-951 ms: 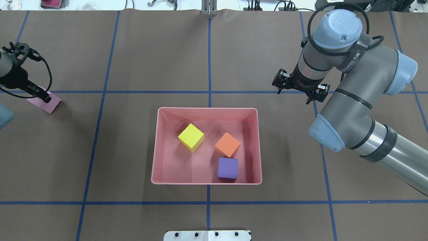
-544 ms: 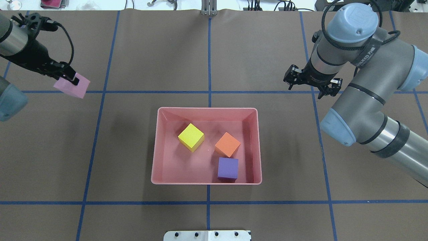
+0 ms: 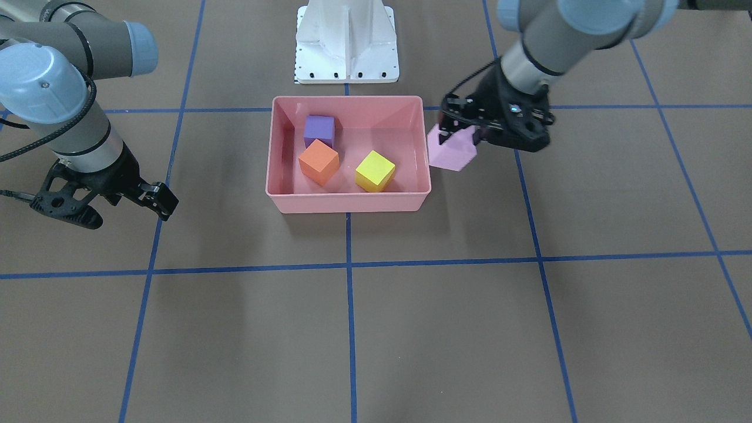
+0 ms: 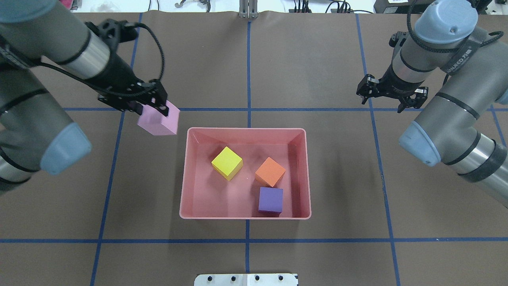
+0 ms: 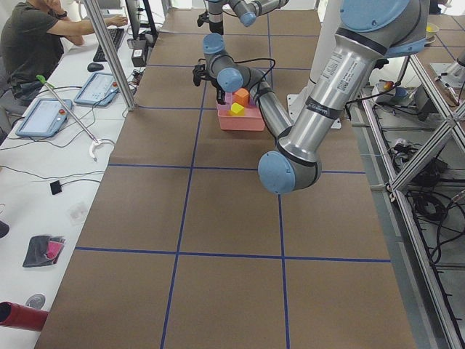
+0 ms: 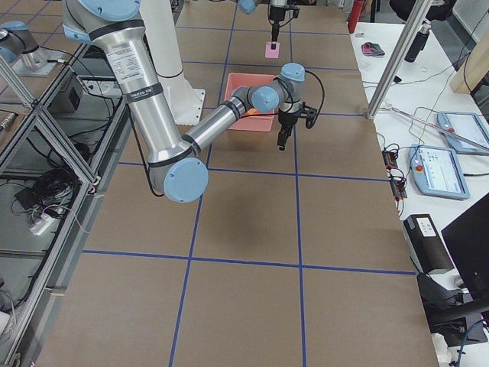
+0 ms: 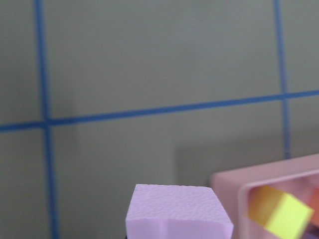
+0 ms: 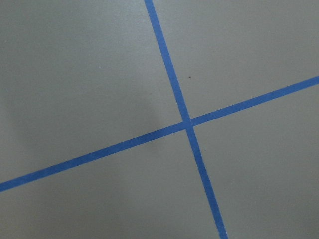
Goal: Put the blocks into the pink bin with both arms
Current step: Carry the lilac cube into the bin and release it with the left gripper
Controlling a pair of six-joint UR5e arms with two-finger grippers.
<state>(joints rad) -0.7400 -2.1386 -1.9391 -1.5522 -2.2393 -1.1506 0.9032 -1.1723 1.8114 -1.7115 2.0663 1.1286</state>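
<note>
The pink bin (image 4: 246, 129) sits mid-table and holds the yellow block (image 4: 227, 163), the orange block (image 4: 270, 171) and the purple block (image 4: 270, 200). My left gripper (image 4: 152, 106) is shut on the light pink block (image 4: 158, 122) and holds it in the air just outside the bin's far left corner. In the front view the pink block (image 3: 451, 150) hangs beside the bin's wall (image 3: 346, 202). The left wrist view shows the block (image 7: 178, 211) with the bin's rim (image 7: 234, 181) to its right. My right gripper (image 4: 391, 97) is open and empty, far right of the bin.
The white base pedestal (image 3: 346, 41) stands behind the bin on the robot's side. Blue tape lines (image 4: 248, 71) divide the brown table cover. The right wrist view shows only bare cover and a tape crossing (image 8: 188, 123).
My left arm has swung from the table's far left toward the bin, carrying the pink block up and right. My right gripper has drifted further right and away from the bin.
</note>
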